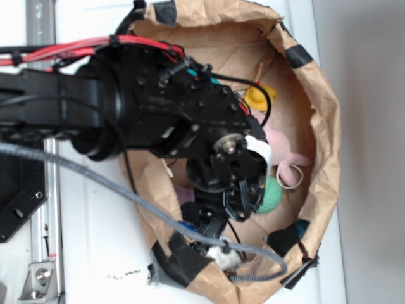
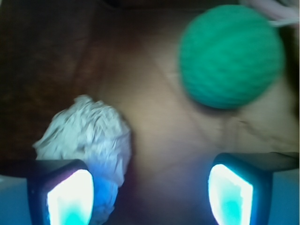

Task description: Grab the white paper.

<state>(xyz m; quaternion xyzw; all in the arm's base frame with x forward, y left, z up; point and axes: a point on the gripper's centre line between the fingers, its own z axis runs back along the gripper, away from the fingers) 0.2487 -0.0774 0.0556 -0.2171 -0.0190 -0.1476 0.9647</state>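
Glowing blue-white pads (image 2: 70, 197) frame the wrist view, one at the lower left and one at the lower right, with bare brown bag floor between them, so the gripper (image 2: 150, 194) stands with its jaws wide apart and holding nothing. Just behind the left pad sits the white paper (image 2: 89, 136), a crumpled off-white wad with grey creases; its lower edge is hidden by that pad, so whether pad and paper touch cannot be told. The wad lies off-centre, toward the left jaw and not midway in the gap. Farther off, at the upper right, a green ball (image 2: 230, 56) rests on the same floor, well clear of the paper. In the exterior view the black arm reaches down into the brown paper bag (image 1: 323, 101), whose rim is patched with black tape, and hides most of the floor; the wad shows only as a pale scrap low by the bag wall, beside the green ball, a pink plush toy (image 1: 281, 149) and something yellow (image 1: 259, 96). The likely trouble is the offset: closing from here, the left finger could land on top of the wad or push it sideways, so the grip catches only a loose fold and slips. Descending further without shifting left risks pressing the wad into the soft bag floor or snagging the paper wall.
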